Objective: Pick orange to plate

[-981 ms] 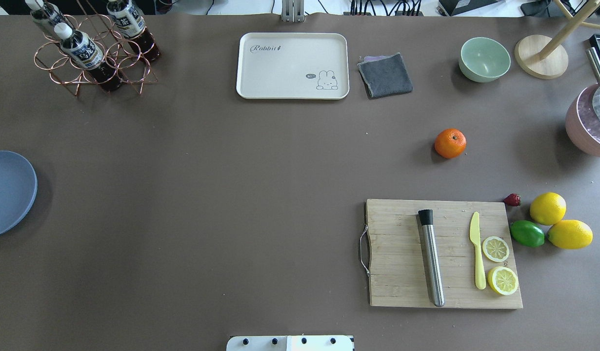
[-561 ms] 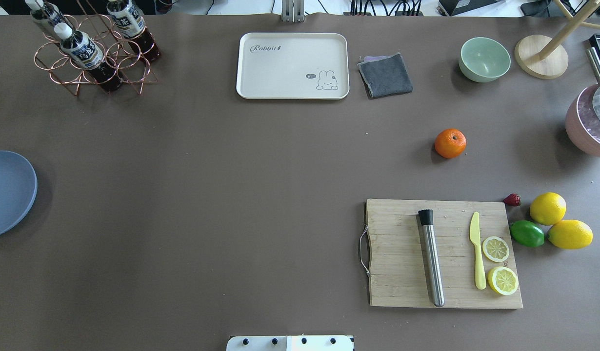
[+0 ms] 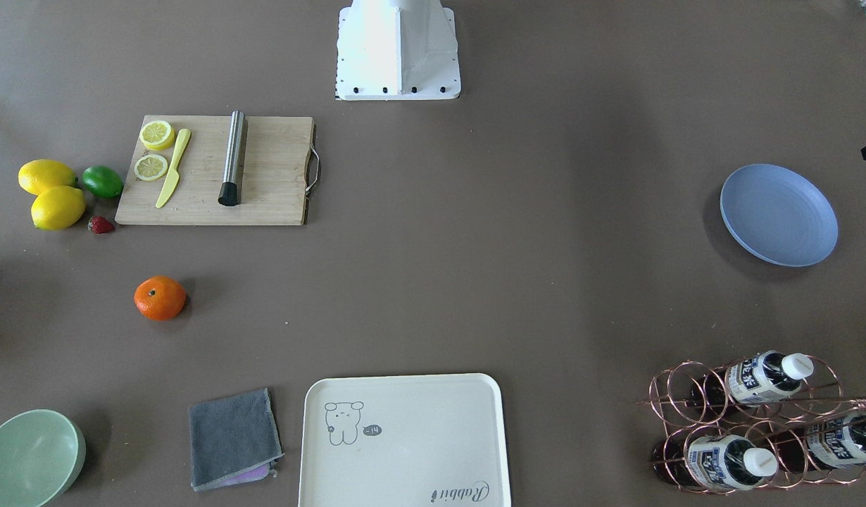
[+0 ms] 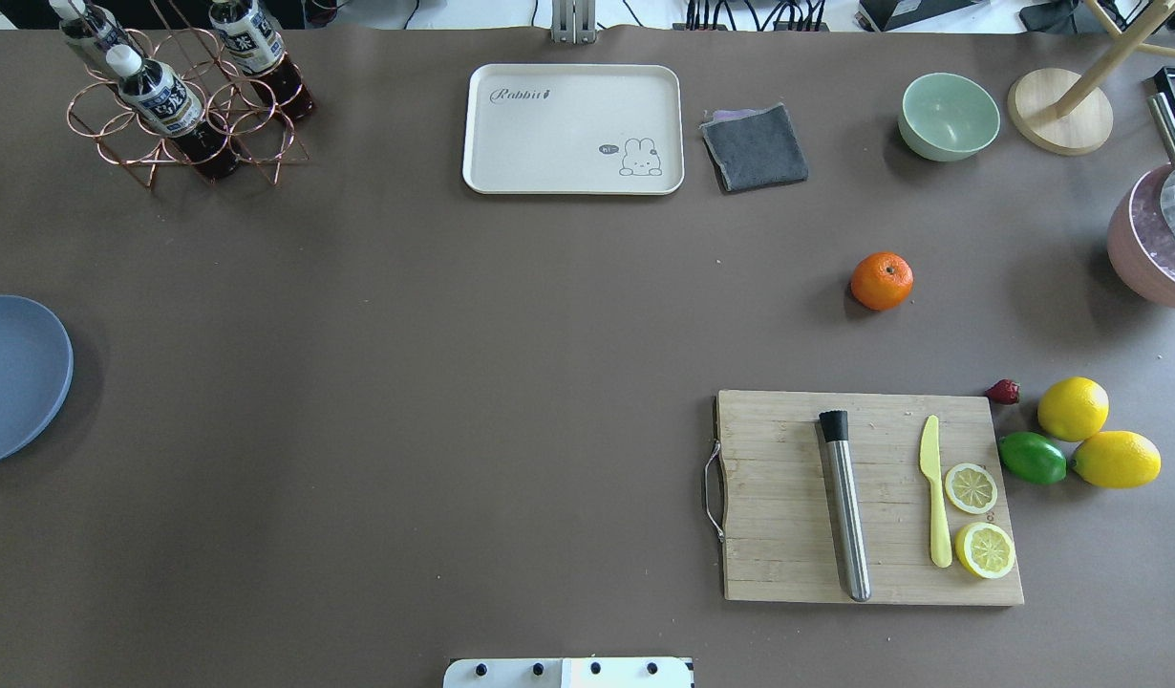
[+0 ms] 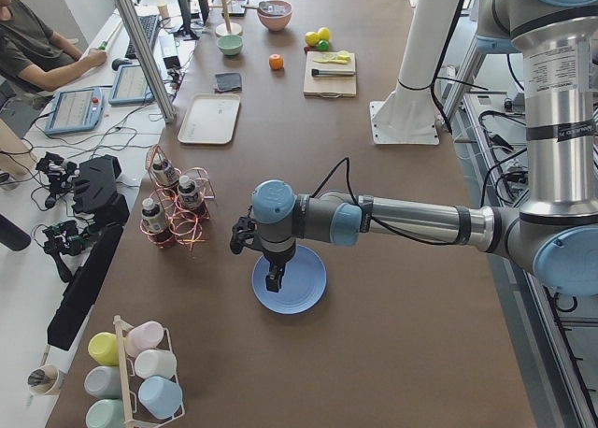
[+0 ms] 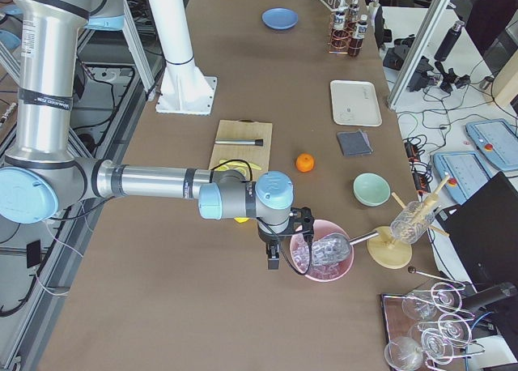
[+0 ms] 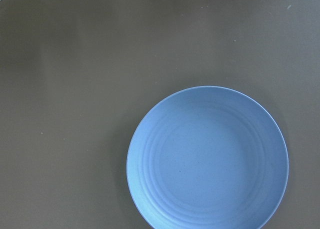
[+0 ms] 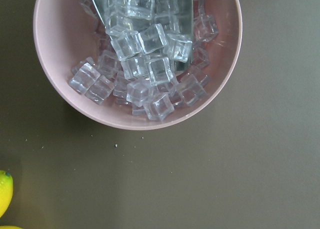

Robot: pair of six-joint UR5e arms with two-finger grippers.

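The task is judged to be at its very start. The small round bright-orange fruit (image 4: 882, 280) is seen lying free on the brown table top on the robot's right side, between the wooden cutting board (image 4: 869, 497) and the mint-green bowl (image 4: 949, 116), touching neither. The round, shallow, pale blue plate (image 3: 779, 214) is found at the opposite end of the table, on the robot's left, well apart from the orange, and nothing is seen lying on it. The reach toward the orange is taken to be the step in hand, not yet carried out. The right gripper (image 6: 273, 261) is shown only in the right side view, hanging just beside the pink bowl (image 8: 137, 59) of clear ice cubes, which takes up only the upper part of its wrist camera's view. As the orange lies nearer to this arm, the next move is judged to call for this gripper to be carried over the fruit, spread wider than it, and lowered around its middle. The left gripper (image 5: 274, 278) is shown only in the left side view, held above the plate, which is framed by its wrist camera. How far either gripper is open cannot be told, since no fingers are shown by the wrist cameras; neither is seen to have hold of anything.
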